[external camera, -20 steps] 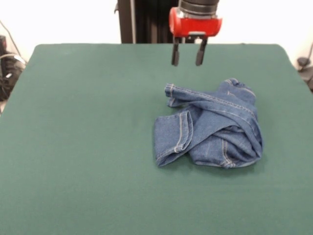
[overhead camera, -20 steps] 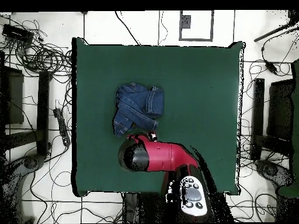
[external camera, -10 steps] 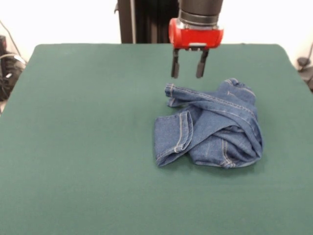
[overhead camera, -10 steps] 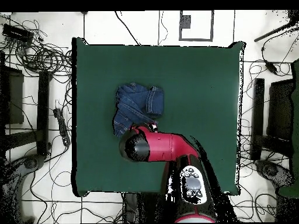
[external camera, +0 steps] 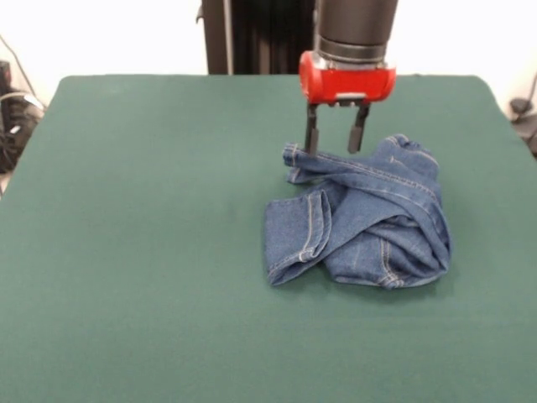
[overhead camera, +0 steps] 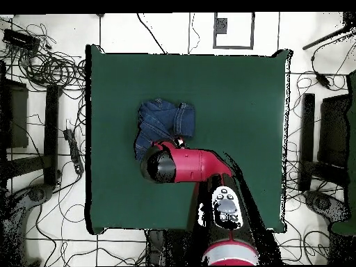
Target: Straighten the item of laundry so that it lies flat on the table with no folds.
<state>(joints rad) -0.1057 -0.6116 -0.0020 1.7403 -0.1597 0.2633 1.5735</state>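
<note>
The gripper (external camera: 336, 139) has been lowered, jaws parted and empty, to just above the far edge of the crumpled jeans (external camera: 361, 218); the counter (external camera: 151, 210) still carries them bunched, so a grasp seems imminent.

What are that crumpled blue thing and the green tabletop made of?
The jeans look like blue denim: a woven, matte cloth with pale stitched seams and hemmed edges. The table seems covered in dark green felt or a similar fabric: flat, dull, with no shine.
</note>
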